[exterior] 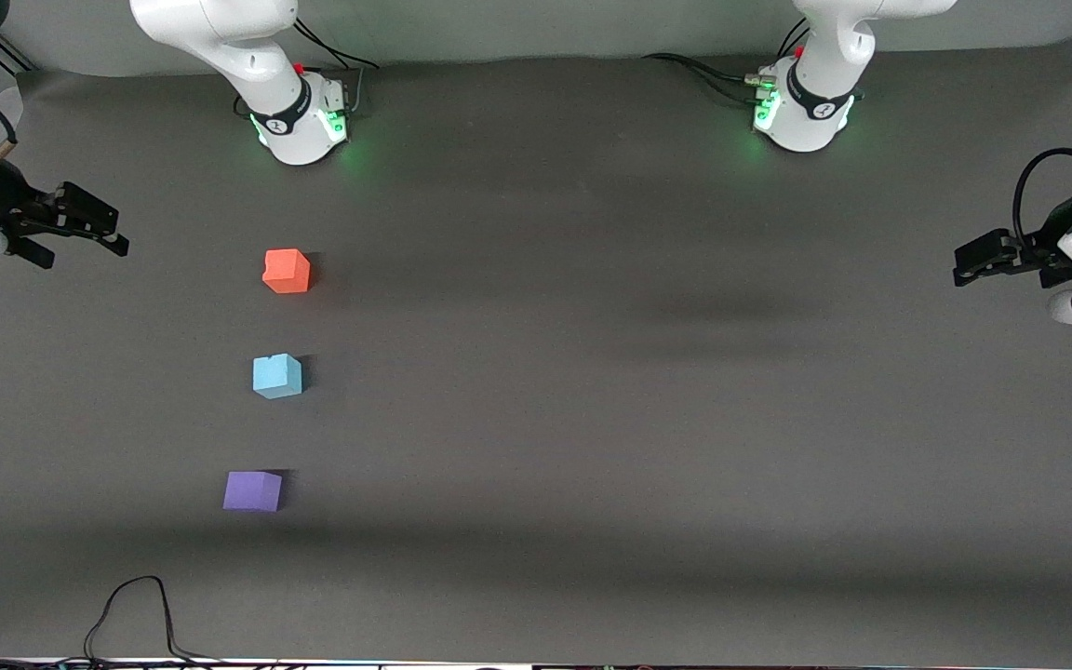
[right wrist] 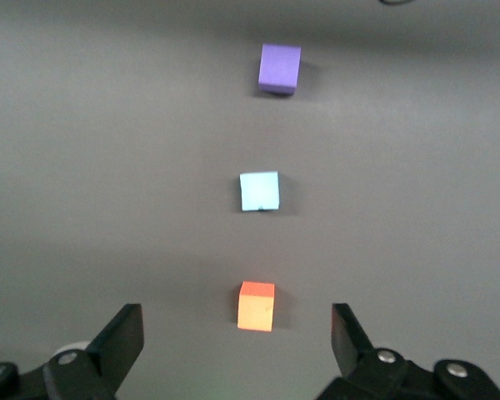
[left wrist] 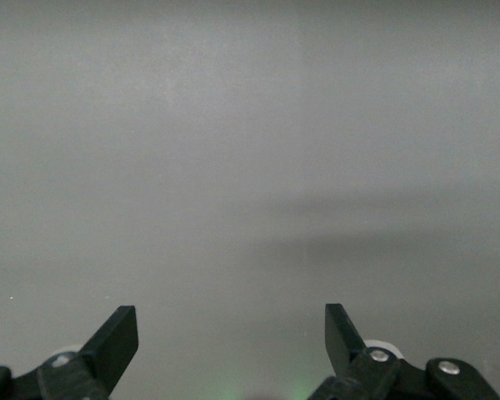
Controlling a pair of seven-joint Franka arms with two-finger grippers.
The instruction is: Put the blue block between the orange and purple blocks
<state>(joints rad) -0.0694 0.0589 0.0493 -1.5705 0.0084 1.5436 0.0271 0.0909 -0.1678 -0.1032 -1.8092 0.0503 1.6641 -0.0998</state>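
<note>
Even overhead light, moderate brightness; the dark surface shows broad soft shadow bands. Blocks cast short shadows toward the left arm's end; green glow spills at both arm bases. Left wrist view hazy and washed out; right wrist view slightly soft.

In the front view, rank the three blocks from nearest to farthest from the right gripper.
From the right gripper, open at the right arm's end of the table:
1. Orange block, farthest from the front camera.
2. Blue block, in the middle of the row, apart from both others.
3. Purple block, nearest the front camera.
</note>
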